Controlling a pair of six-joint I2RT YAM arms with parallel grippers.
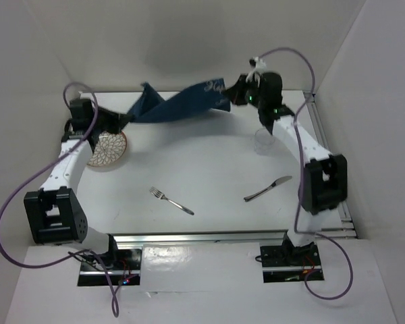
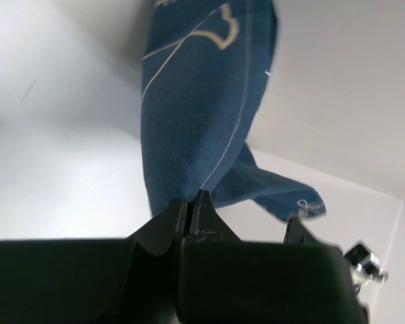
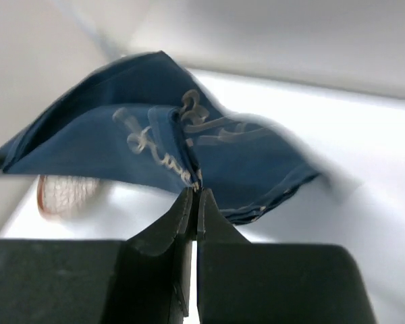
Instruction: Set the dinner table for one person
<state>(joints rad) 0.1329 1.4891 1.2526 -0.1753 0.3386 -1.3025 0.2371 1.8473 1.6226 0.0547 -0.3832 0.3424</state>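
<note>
A navy blue placemat (image 1: 182, 102) with white drawings hangs stretched above the back of the white dinner table (image 1: 209, 169), held at both ends. My left gripper (image 1: 125, 119) is shut on its left corner; in the left wrist view the cloth (image 2: 202, 101) rises straight from the closed tips (image 2: 189, 199). My right gripper (image 1: 233, 91) is shut on the right edge, and the right wrist view shows the fabric (image 3: 155, 148) pinched at its tips (image 3: 196, 192).
A patterned plate (image 1: 108, 150) lies at the left, partly under the left arm. A fork (image 1: 170, 200) and a knife (image 1: 268, 188) lie toward the front. A clear glass (image 1: 263, 141) stands beside the right arm. White walls enclose the table.
</note>
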